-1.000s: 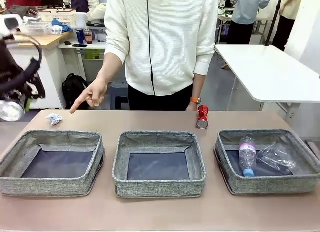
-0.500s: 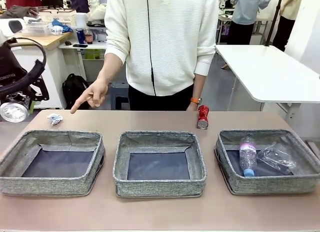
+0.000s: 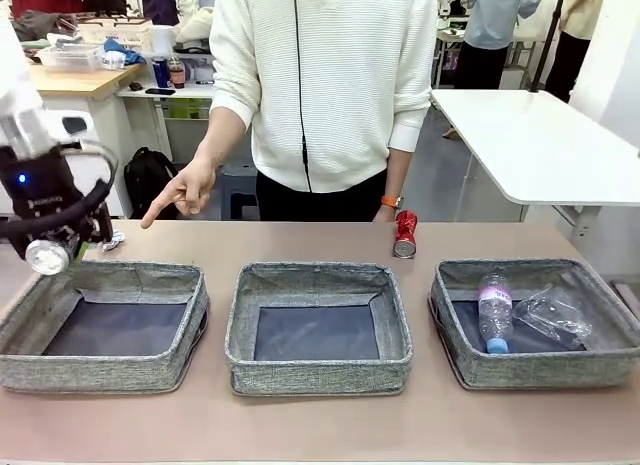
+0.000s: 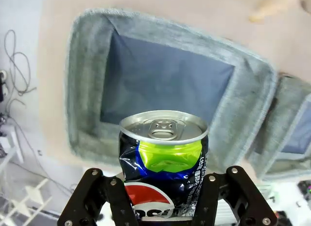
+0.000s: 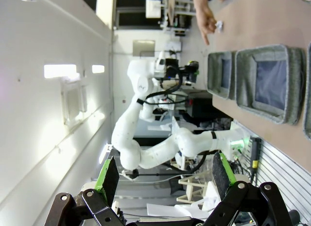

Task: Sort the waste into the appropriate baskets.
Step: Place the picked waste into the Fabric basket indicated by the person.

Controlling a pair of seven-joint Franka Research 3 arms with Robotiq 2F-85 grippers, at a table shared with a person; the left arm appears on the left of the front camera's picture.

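three grey baskets sit in a row on the table (image 3: 320, 430). at far left, the left gripper (image 3: 55, 247) is clamped on the dark blue-black can (image 3: 47, 256), over the far left corner of the left basket (image 3: 105, 373). in the left wrist view we see the can (image 4: 163, 153) dented, with that basket's dark bottom beyond it. the small white paper wad (image 3: 112, 241) lies on the table just behind this basket. a person's hand (image 3: 187, 192) points down toward the wad, index finger out. the middle basket (image 3: 318, 373) shows its bare dark bottom. the red can (image 3: 405, 234) lies on its side behind the gap between the middle and right baskets. the right basket (image 3: 540, 370) holds the blue-capped bottle (image 3: 494, 310) and, beside it, the clear film (image 3: 555, 315). the right gripper (image 5: 165, 180) has its jaws wide apart, gripping nothing.
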